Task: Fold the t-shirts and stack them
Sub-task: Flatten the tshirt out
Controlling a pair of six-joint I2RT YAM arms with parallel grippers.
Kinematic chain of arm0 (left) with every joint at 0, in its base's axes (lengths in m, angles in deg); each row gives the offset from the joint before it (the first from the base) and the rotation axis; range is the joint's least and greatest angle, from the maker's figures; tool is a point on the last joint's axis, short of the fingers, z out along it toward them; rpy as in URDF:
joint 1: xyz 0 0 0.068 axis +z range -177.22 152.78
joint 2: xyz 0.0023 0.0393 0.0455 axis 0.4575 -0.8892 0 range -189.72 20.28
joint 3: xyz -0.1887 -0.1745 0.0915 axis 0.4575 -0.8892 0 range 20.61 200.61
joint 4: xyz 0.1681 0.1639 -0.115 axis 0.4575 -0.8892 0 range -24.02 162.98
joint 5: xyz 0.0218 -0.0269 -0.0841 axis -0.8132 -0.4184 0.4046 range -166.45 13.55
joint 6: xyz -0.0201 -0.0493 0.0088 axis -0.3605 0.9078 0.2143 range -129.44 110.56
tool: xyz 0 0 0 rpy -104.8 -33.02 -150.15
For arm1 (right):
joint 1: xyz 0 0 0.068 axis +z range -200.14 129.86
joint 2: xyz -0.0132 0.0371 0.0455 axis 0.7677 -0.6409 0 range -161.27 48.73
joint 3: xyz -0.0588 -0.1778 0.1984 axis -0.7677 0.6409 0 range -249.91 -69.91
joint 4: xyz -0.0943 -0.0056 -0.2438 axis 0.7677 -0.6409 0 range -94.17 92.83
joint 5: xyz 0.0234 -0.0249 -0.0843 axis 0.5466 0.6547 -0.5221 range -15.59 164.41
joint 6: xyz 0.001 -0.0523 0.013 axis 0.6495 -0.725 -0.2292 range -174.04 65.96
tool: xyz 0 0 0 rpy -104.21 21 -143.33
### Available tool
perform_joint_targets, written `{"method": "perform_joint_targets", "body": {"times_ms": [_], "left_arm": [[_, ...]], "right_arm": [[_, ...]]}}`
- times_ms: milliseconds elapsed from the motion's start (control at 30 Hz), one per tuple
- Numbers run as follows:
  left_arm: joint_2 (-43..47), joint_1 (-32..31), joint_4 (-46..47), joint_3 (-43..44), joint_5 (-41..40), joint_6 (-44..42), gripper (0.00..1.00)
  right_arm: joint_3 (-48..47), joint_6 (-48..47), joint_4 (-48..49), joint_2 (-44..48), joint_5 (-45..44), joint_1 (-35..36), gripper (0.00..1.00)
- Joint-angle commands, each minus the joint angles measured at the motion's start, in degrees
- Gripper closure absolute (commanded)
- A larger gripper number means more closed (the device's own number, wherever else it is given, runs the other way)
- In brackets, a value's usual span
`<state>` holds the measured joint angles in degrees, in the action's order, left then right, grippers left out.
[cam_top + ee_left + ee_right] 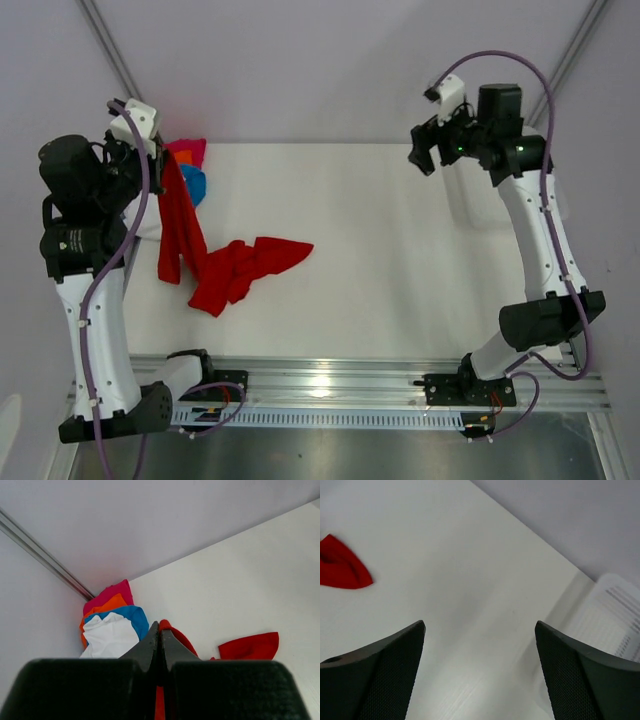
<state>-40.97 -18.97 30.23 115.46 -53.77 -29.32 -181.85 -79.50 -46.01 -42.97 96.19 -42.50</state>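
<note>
One red t-shirt (235, 270) in play: left gripper (159, 630) pinched tight on a fold of it, held up near the far-left corner, the rest trailing down to a bunch on the table (400, 280). It's soft, light and floppy, so I'd grab a free hem corner. Right gripper (480, 625) is spread wide and empty, far right. The other t-shirts (112, 622) are piled just behind the lift, and the white basket (615, 615) is out of my way.

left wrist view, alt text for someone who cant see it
The left gripper, shut on the red t-shirt, fills the bottom of the frame. Behind it, white, blue, orange and pink t-shirts are piled in the corner of the white table. More red cloth lies to the right.
</note>
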Motion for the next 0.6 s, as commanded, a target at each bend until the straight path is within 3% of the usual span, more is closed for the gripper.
{"method": "perform_joint_targets", "body": {"times_ms": [0, 133, 267, 300, 367, 567], "left_arm": [[-0.8, 0.7, -0.8, 5.0, 0.8, 1.1, 1.00], [-1.8, 0.7, -1.9, 8.0, -1.7, 0.8, 1.00], [-2.0, 0.6, -1.2, 8.9, -5.1, 1.8, 1.00], [-2.4, 0.7, -1.3, 8.8, -5.2, 2.4, 1.00], [-2.6, 0.6, -2.1, 8.9, -4.8, 3.2, 1.00], [-2.7, 0.7, -2.1, 6.1, -3.4, 4.1, 1.00]], "right_arm": [[5.8, -3.1, -1.5, -0.1, 6.9, 10.3, 0.10], [20.8, -9.9, 6.0, 2.1, -7.6, 33.3, 0.13], [29.6, -12.7, 18.8, -2.3, -21.2, 42.9, 0.15], [31.1, -14.2, 20.3, -3.6, -25.4, 43.9, 0.16], [31.5, -15.1, 23.3, -7.1, -25.5, 45.4, 0.18], [33.6, -16.6, 32.4, -10.9, -18.9, 45.7, 0.22]]}}
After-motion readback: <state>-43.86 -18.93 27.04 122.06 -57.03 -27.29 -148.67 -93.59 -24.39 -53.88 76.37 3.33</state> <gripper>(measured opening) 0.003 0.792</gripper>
